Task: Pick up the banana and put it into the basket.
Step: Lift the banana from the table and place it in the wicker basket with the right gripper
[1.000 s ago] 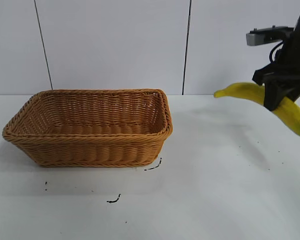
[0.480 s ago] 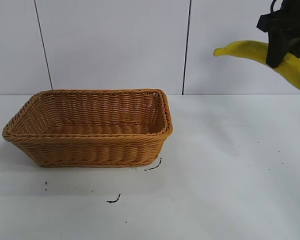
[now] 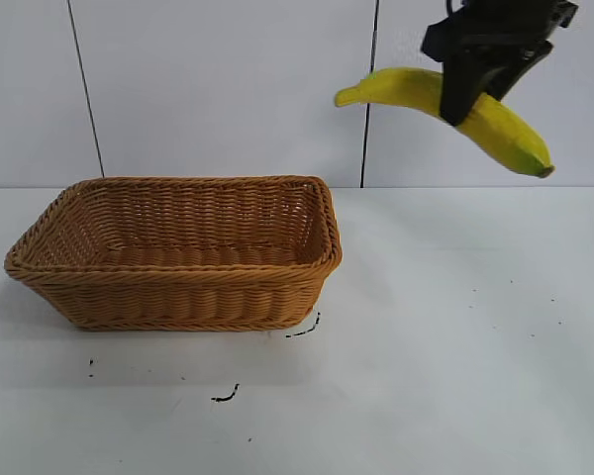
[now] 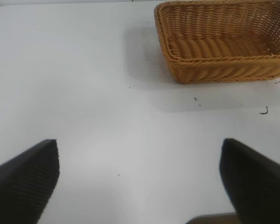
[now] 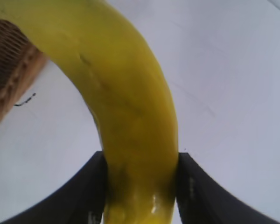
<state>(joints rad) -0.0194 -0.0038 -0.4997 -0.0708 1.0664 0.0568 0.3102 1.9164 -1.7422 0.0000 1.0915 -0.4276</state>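
My right gripper is shut on the yellow banana and holds it high in the air, to the right of the basket. The banana lies roughly level, its dark tip down to the right. In the right wrist view the banana fills the gap between the two black fingers, and a corner of the basket shows beyond it. The tan woven basket stands empty on the white table at the left; it also shows in the left wrist view. My left gripper is open and empty over bare table, out of the exterior view.
The white table carries small black marks in front of the basket. A white panelled wall stands behind.
My right gripper has carried the banana upward and then leftward, toward the basket. The basket has not moved.
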